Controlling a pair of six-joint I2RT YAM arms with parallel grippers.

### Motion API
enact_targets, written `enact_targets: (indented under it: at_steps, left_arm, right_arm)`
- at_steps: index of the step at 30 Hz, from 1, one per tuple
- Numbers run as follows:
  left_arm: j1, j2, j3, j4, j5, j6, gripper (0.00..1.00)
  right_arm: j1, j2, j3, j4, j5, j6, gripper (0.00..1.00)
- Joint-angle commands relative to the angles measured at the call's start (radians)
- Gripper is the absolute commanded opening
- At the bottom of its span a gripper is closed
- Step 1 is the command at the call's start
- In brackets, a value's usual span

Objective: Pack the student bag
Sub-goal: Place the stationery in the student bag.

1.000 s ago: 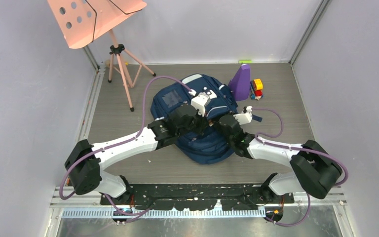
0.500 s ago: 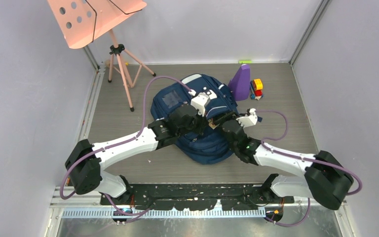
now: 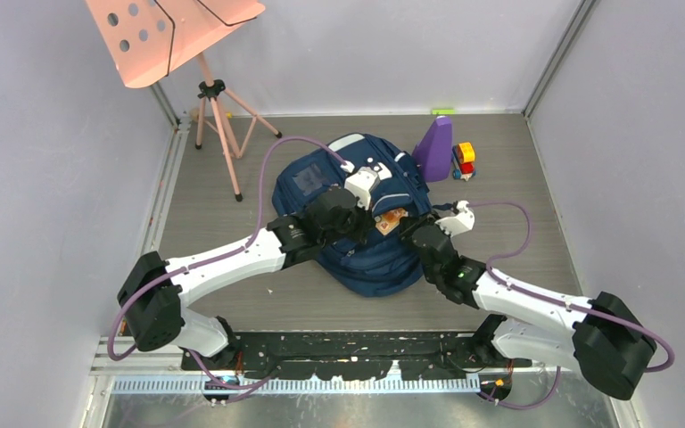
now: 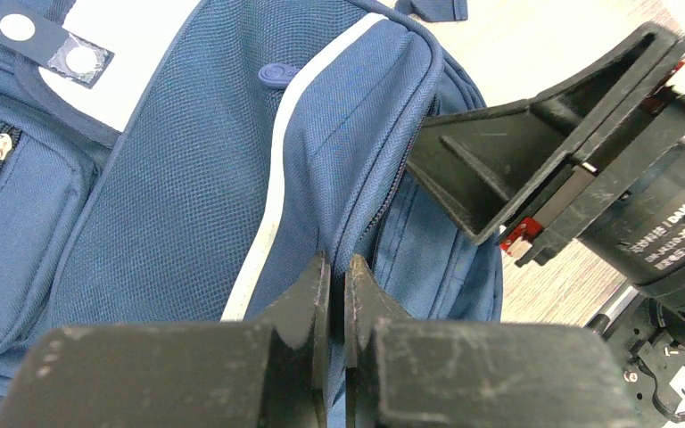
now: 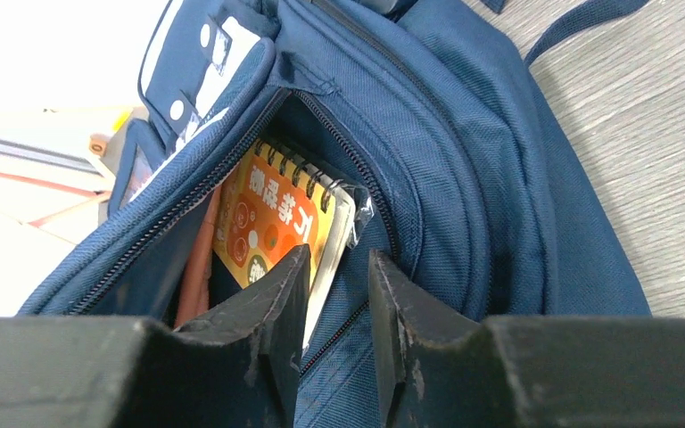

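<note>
The student bag (image 3: 357,259), navy blue with white stripes, lies on the floor between both arms. My left gripper (image 4: 337,272) is shut on a fold of the bag's fabric beside the zip, holding the compartment's mouth apart; in the top view the left gripper (image 3: 373,214) sits over the bag's middle. An orange spiral notebook (image 5: 272,223) stands in the open compartment, beside a salmon pouch-like thing. My right gripper (image 5: 334,276) is open just below the notebook, the zip edge lying in the gap between its fingers. In the top view the right gripper (image 3: 408,229) is right next to the notebook (image 3: 392,217).
A pink music stand (image 3: 169,36) on a tripod (image 3: 218,125) stands at the back left. A purple cone-shaped object (image 3: 435,147) and a small colourful toy (image 3: 464,159) sit behind the bag on the right. Grey walls enclose the floor on three sides.
The right arm has swung out to the right and its gripper has drawn back from the bag's mouth with its jaws parted. The orange notebook now shows in the opening. The left gripper has not moved.
</note>
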Motion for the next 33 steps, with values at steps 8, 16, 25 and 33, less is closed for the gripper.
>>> enact_targets:
  at_steps: [8,16,25,33]
  left_arm:
    - [0.006,-0.036,0.057,0.042,0.018,-0.014,0.00]
    - [0.006,-0.018,0.042,0.050,0.060,-0.020,0.00]
    - [0.005,-0.002,0.017,0.051,0.047,-0.030,0.00]
    - [0.005,0.085,0.006,0.088,0.143,-0.038,0.16]
  right_arm:
    - [-0.004,0.128,0.046,0.117,-0.063,-0.096,0.25]
    - [-0.044,0.266,0.089,0.248,-0.141,-0.156,0.18]
    - [-0.051,0.267,0.104,0.212,-0.171,-0.200,0.16]
    - [-0.050,-0.076,0.020,-0.194,-0.130,-0.157,0.35]
